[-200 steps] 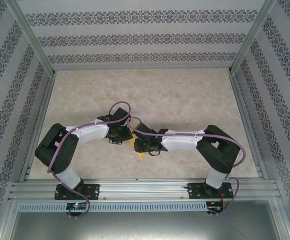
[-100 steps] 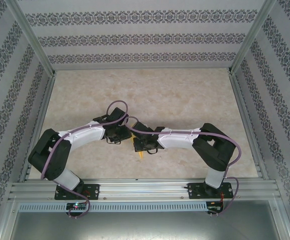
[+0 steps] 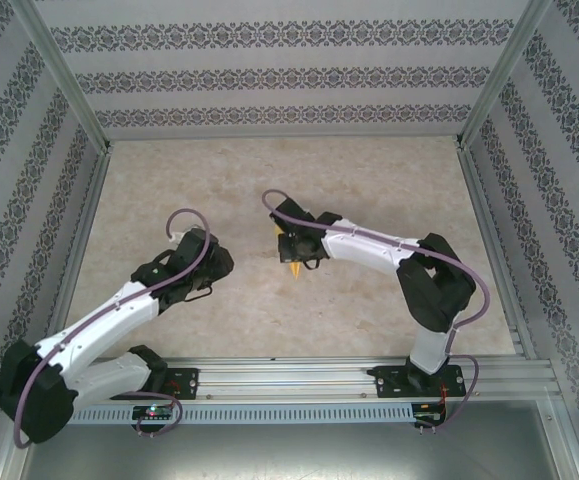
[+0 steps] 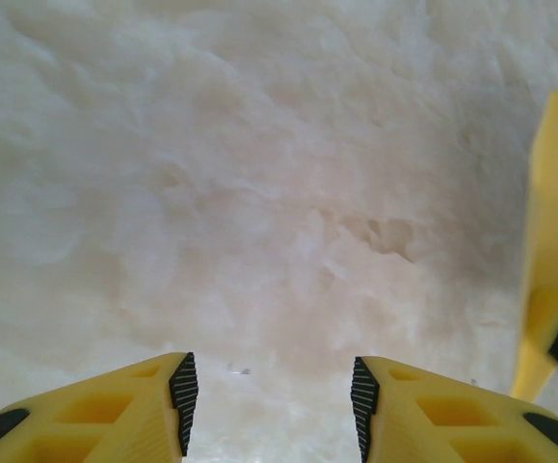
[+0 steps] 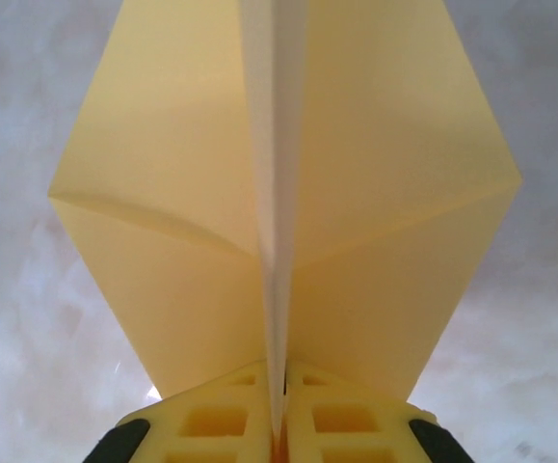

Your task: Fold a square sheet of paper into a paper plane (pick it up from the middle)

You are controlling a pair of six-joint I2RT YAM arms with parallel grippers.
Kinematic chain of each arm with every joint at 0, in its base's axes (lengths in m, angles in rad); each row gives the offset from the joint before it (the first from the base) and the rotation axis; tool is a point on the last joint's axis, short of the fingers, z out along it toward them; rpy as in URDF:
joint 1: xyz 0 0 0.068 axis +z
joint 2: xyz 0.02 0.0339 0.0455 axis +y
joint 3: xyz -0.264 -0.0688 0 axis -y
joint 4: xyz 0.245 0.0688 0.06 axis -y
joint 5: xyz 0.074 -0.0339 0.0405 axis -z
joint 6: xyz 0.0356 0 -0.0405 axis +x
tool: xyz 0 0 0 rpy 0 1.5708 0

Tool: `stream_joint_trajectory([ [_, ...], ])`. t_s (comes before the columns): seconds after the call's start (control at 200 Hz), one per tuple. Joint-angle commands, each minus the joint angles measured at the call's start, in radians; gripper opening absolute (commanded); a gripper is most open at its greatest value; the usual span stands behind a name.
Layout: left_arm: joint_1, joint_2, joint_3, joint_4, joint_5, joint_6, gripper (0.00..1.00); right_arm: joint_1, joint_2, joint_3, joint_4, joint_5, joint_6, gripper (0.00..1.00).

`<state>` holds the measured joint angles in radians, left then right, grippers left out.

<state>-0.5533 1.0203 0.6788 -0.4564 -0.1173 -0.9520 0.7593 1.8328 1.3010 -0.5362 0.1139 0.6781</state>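
Change, left arm: You'll see it has drawn back from the middle, where both grippers met a second ago. The left gripper (image 3: 207,262) now sits well apart from the right one.
Change, right arm: It has stretched farther from the near edge. The right gripper (image 3: 294,255) has carried the paper plane (image 3: 296,270) along.
Surface: Your table (image 3: 369,180) is pale, marbled beige.
Room: The walls (image 3: 289,75) are papered in dark patterned bands, and a metal rail (image 3: 289,372) runs along the near edge.
Left arm pose: It is folded low, with the elbow at the near left corner and the forearm slanting toward the centre.
Left gripper: Its fingers (image 4: 177,391) stand apart, gripping nothing.
Right arm pose: The elbow is at the right and the forearm reaches leftward.
Right gripper: Its fingers (image 5: 221,420) are pinched tight on the plane's centre fold, with a wing spreading to either side.
Plane: It is about mid-table, with its tip toward the near edge.
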Motion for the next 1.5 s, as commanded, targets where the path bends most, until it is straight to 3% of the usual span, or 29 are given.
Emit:
stream_joint_trajectory([
  [0.0, 0.014, -0.070, -0.031, -0.052, -0.090, -0.007, 0.50, -0.030, 0.079, 0.076, -0.114, 0.024, -0.063, 0.12],
  [0.305, 0.022, -0.214, -0.078, -0.084, -0.149, -0.008, 0.54, -0.060, 0.216, 0.190, -0.169, -0.012, -0.080, 0.16],
  [0.779, 0.024, -0.164, -0.054, -0.081, -0.105, 0.003, 0.56, -0.061, 0.308, 0.096, -0.104, -0.060, 0.023, 0.23],
  [1.124, 0.026, -0.188, -0.058, -0.077, -0.081, 0.013, 0.57, -0.062, 0.220, 0.098, -0.072, -0.026, 0.056, 0.25],
  [1.264, 0.025, -0.201, -0.053, -0.081, -0.075, 0.028, 0.58, -0.070, 0.255, 0.120, -0.095, -0.052, 0.077, 0.25],
  [1.404, 0.026, -0.219, -0.040, -0.082, -0.093, 0.075, 0.60, -0.058, 0.166, 0.149, -0.110, -0.042, 0.092, 0.29],
  [1.494, 0.026, -0.227, -0.016, -0.105, -0.125, 0.103, 0.61, -0.059, 0.084, 0.159, -0.117, -0.032, 0.090, 0.40],
])
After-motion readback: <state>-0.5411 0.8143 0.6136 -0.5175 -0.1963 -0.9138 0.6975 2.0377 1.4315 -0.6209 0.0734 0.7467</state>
